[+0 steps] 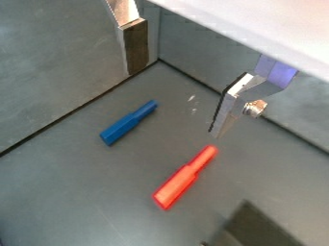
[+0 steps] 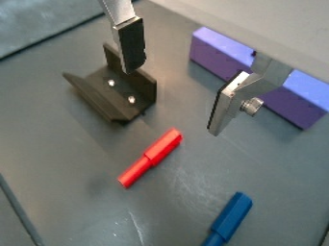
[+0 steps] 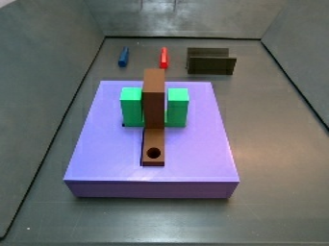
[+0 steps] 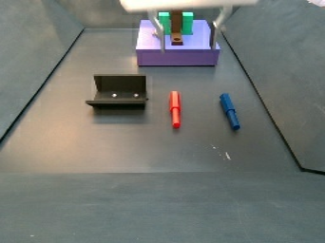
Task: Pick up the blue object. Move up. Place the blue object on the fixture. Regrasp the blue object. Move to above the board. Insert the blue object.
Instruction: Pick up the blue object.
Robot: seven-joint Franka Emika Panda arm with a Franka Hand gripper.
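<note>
The blue object lies flat on the dark floor, alone; it also shows in a wrist view and in a side view. A like-sized red peg lies beside it. The fixture stands past the red peg, and a wrist view shows the fixture below one finger. The lavender board carries two green blocks and a brown bar with a round hole. My gripper hangs high over the floor near the board, open, with nothing between its fingers.
Grey walls close in the floor on all sides. In a wrist view the red peg lies between the fixture and the blue object. The board's edge shows behind the fingers.
</note>
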